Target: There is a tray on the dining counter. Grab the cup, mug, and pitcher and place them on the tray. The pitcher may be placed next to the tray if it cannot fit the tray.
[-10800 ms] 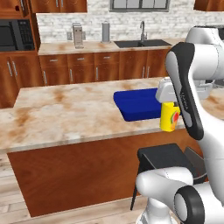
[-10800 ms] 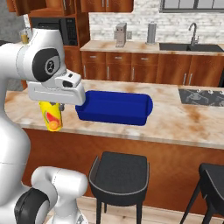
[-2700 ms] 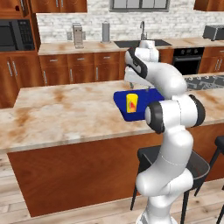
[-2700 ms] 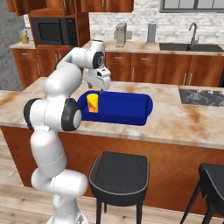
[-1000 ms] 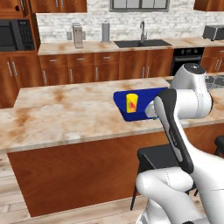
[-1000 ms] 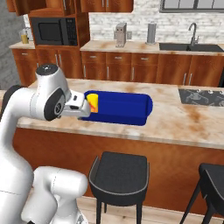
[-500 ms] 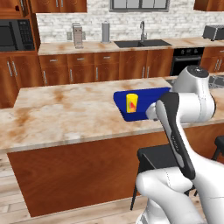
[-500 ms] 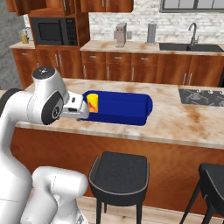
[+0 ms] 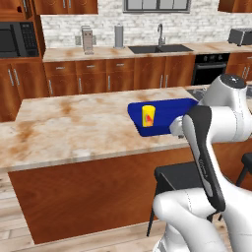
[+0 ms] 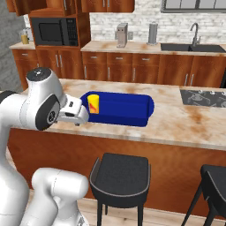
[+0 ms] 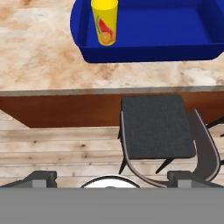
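1. The yellow cup [image 9: 148, 115] stands upright inside the bright-blue tray [image 9: 170, 106], at the tray's end nearest the arm, just inside the rim. In the hand view the cup [image 11: 105, 22] sits in the tray's near-left corner [image 11: 83, 46], red-orange mark facing the camera. By my reading, that part of the task is done.

2. The tray rests on the marble top of the dining table [image 9: 74, 128], close to its front edge, with most of its blue floor bare beside the cup [image 10: 93, 103].

3. The mug and the pitcher are still to be fetched. On the far back counter by the microwave, the right base view shows a small glass vessel with orange-yellow contents [image 10: 25, 37]; it is too small to say whether it is the pitcher.

4. So I judge the task roughly a third done: one vessel placed, two left, and room on the tray [image 10: 128, 106] for more.

5. The fingers [image 11: 112, 177] are spread fully apart and hold nothing. Their two dark tips rise at the bottom of the hand view, over a black stool [image 11: 157, 127] and the wooden floor, well back from the cup and touching neither it nor the tray.
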